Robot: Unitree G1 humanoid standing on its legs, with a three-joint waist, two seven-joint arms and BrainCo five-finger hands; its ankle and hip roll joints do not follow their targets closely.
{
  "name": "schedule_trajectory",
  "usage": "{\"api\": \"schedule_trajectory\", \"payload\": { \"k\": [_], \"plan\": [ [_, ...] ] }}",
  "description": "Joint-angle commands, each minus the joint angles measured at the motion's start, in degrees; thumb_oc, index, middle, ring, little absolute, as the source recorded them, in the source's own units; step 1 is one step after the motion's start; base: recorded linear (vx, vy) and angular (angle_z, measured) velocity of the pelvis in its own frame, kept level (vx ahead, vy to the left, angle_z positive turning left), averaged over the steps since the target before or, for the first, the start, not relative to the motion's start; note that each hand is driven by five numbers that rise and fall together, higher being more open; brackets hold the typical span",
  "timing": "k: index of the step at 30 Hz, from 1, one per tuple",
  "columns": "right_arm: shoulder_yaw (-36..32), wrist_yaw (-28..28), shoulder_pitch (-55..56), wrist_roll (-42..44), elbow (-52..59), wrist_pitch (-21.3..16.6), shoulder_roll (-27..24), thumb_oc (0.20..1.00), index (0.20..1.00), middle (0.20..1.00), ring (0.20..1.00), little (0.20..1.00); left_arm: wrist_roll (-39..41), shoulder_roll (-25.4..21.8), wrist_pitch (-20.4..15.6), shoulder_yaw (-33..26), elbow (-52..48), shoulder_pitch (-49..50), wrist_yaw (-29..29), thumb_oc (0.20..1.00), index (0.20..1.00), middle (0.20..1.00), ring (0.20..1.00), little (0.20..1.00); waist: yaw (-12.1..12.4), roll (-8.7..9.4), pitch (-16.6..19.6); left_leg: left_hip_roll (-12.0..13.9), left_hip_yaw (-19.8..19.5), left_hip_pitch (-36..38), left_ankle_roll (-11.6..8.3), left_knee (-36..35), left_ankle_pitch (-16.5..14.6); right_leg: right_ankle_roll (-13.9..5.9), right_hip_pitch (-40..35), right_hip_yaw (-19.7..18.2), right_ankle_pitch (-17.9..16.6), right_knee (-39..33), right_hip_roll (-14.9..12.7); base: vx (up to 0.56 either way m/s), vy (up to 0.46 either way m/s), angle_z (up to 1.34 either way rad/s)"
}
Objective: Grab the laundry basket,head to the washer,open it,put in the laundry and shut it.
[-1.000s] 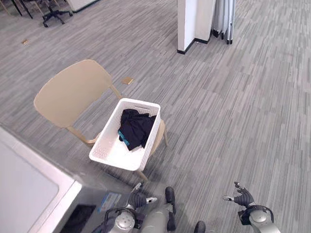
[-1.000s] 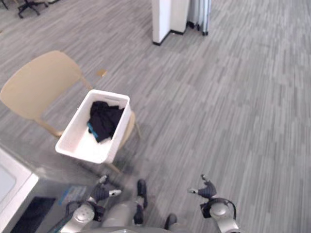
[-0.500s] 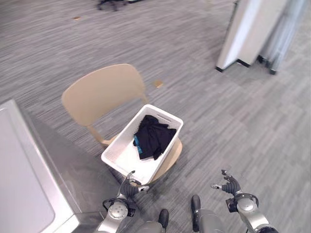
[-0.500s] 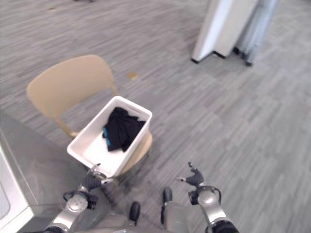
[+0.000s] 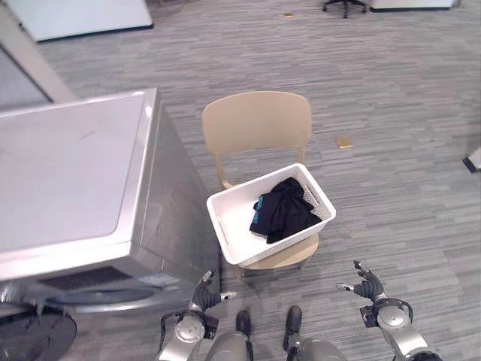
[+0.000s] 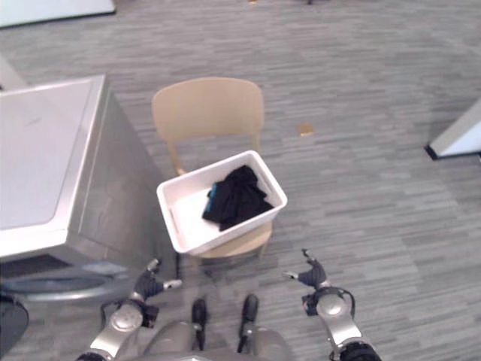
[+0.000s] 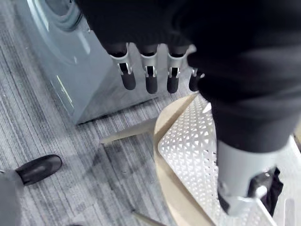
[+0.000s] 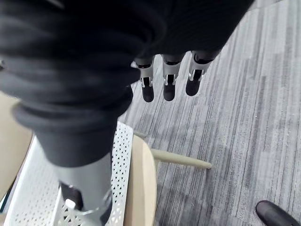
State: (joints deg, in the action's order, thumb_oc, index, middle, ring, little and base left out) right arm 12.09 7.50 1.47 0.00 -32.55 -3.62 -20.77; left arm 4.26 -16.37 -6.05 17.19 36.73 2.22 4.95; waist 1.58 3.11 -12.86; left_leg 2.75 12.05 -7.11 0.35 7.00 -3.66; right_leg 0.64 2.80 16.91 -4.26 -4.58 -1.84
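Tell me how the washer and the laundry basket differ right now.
The washer is a big silver-grey box with its round door open, standing on the floor; the laundry basket is small, white, perforated and open-topped, sitting on a tan chair. The basket holds dark clothes. Neither is touched by a hand.

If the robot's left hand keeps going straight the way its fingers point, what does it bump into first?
Probably the white laundry basket on the tan chair. The open left hand points at its near corner, though it might slip under to the chair seat; depth is unclear.

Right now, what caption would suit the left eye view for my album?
White laundry basket of dark clothes on a tan chair beside the washer, both hands open below.
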Motion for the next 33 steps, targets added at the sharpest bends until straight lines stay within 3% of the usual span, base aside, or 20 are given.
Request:
{"api": "schedule_trajectory", "payload": {
  "k": [1, 5, 6, 9, 15, 19, 22, 24, 26, 30, 33],
  "plan": [
    [-0.67, 1.86, -1.91, -6.66, 4.90, -1.89, -4.65, 1.000, 1.000, 1.000, 1.000, 1.000, -0.03, -2.76, -1.04, -2.40, -3.18, 1.39, 0.08, 1.000, 1.000, 1.000, 1.000, 1.000, 0.73, -0.68, 2.07, -0.95, -2.58, 0.99, -0.81, -3.27, 1.20, -5.73, -3.79, -1.17, 10.92, 7.24, -4.14, 0.17, 0.083, 0.49],
    [1.17, 2.62, -3.60, -14.42, 9.81, -2.05, -8.43, 1.000, 1.000, 1.000, 1.000, 1.000, -0.84, -3.40, -1.10, -3.88, -3.10, 3.54, -0.09, 1.000, 1.000, 1.000, 1.000, 1.000, 2.13, 0.32, 2.25, -1.53, -3.32, 1.08, -0.30, -3.66, 0.94, -6.12, -3.49, -1.08, 11.48, 9.22, -4.53, 0.13, 0.050, 0.26],
    [2.85, 3.09, -5.91, -19.52, 12.42, -2.23, -11.65, 1.000, 1.000, 1.000, 1.000, 1.000, -1.40, -3.65, -1.47, -4.65, -1.77, 4.02, 0.48, 1.000, 1.000, 1.000, 1.000, 1.000, 3.34, 1.00, 2.39, -1.84, -3.48, 1.07, -0.15, -4.06, 0.83, -6.39, -3.43, -1.12, 11.51, 9.26, -4.60, 0.13, 0.036, 0.35],
    [4.34, 3.49, -8.25, -22.53, 13.01, -1.98, -14.26, 1.000, 1.000, 1.000, 1.000, 1.000, -1.77, -3.76, -1.91, -4.97, -0.87, 4.17, 1.17, 1.000, 1.000, 1.000, 1.000, 1.000, 4.19, 1.33, 2.52, -2.06, -3.56, 1.05, -0.11, -4.60, 0.77, -6.54, -3.19, -1.33, 11.43, 8.99, -4.63, 0.08, 0.023, -0.07],
    [14.40, 3.91, -20.18, -28.62, 3.20, -0.45, -17.73, 1.000, 1.000, 1.000, 1.000, 1.000, -0.47, -4.29, -3.34, -4.22, 0.30, 3.47, 2.22, 1.000, 1.000, 1.000, 1.000, 1.000, 7.47, 1.31, 2.00, -2.44, -4.60, -0.26, -0.56, -6.69, 2.12, -6.75, -1.34, -1.16, 10.70, 7.75, -4.39, 0.01, 0.001, 0.02],
    [22.39, 5.04, -30.52, -32.24, -10.26, 1.16, -16.78, 1.000, 1.000, 1.000, 1.000, 1.000, 1.39, -4.80, -4.30, -2.84, 1.61, 2.16, 2.90, 1.000, 1.000, 1.000, 1.000, 1.000, 10.87, 0.06, -0.09, -2.61, -7.26, -3.96, -1.40, -8.44, 5.12, -6.56, 2.31, 0.19, 10.12, 7.65, -4.10, -0.10, -0.021, 0.20],
    [24.11, 5.81, -33.59, -32.96, -15.22, 1.97, -16.08, 1.000, 1.000, 1.000, 1.000, 1.000, 2.50, -5.02, -4.76, -2.66, 2.17, 1.51, 3.40, 1.000, 1.000, 1.000, 1.000, 1.000, 12.23, -0.67, -1.20, -2.71, -8.48, -5.68, -1.84, -9.08, 6.66, -6.36, 4.01, 1.13, 9.96, 7.87, -4.04, -0.07, -0.021, 0.28],
    [25.51, 7.31, -37.64, -33.52, -22.26, 3.05, -15.79, 1.000, 1.000, 1.000, 1.000, 1.000, 3.92, -5.22, -5.47, -1.94, 2.62, 0.56, 3.97, 1.000, 1.000, 1.000, 1.000, 1.000, 13.93, -2.14, -2.66, -2.87, -10.62, -8.10, -2.65, -10.75, 9.24, -5.97, 6.39, 3.05, 10.05, 8.51, -4.08, -0.10, -0.026, 0.30],
    [25.57, 7.37, -37.72, -33.51, -22.38, 3.00, -15.74, 1.000, 1.000, 1.000, 1.000, 1.000, 3.93, -5.21, -5.48, -1.97, 2.64, 0.53, 3.97, 1.000, 1.000, 1.000, 1.000, 1.000, 13.84, -2.14, -2.62, -2.88, -10.68, -8.19, -2.66, -10.75, 9.26, -5.97, 6.46, 3.11, 10.07, 8.55, -4.09, -0.04, -0.004, 0.40],
    [26.24, 11.11, -45.28, -33.27, -35.44, 5.93, -15.98, 1.000, 1.000, 1.000, 1.000, 1.000, 7.13, -5.42, -6.91, 0.42, 1.56, -1.60, 5.45, 1.000, 1.000, 1.000, 1.000, 1.000, 16.16, -5.49, -5.54, -3.50, -13.40, -12.95, -4.11, -11.69, 10.94, -5.71, 11.80, 5.66, 11.74, 11.76, -4.70, -0.04, -0.023, 0.35],
    [26.17, 12.10, -47.49, -32.63, -38.62, 6.58, -16.58, 1.000, 1.000, 1.000, 1.000, 1.000, 8.08, -5.15, -7.28, 1.13, 0.67, -2.45, 5.77, 1.000, 1.000, 1.000, 1.000, 1.000, 16.80, -6.84, -6.29, -3.69, -13.86, -14.95, -4.30, -11.81, 11.65, -5.72, 14.42, 6.15, 11.78, 13.33, -5.14, -0.09, 0.032, 0.14]
  ]
}}
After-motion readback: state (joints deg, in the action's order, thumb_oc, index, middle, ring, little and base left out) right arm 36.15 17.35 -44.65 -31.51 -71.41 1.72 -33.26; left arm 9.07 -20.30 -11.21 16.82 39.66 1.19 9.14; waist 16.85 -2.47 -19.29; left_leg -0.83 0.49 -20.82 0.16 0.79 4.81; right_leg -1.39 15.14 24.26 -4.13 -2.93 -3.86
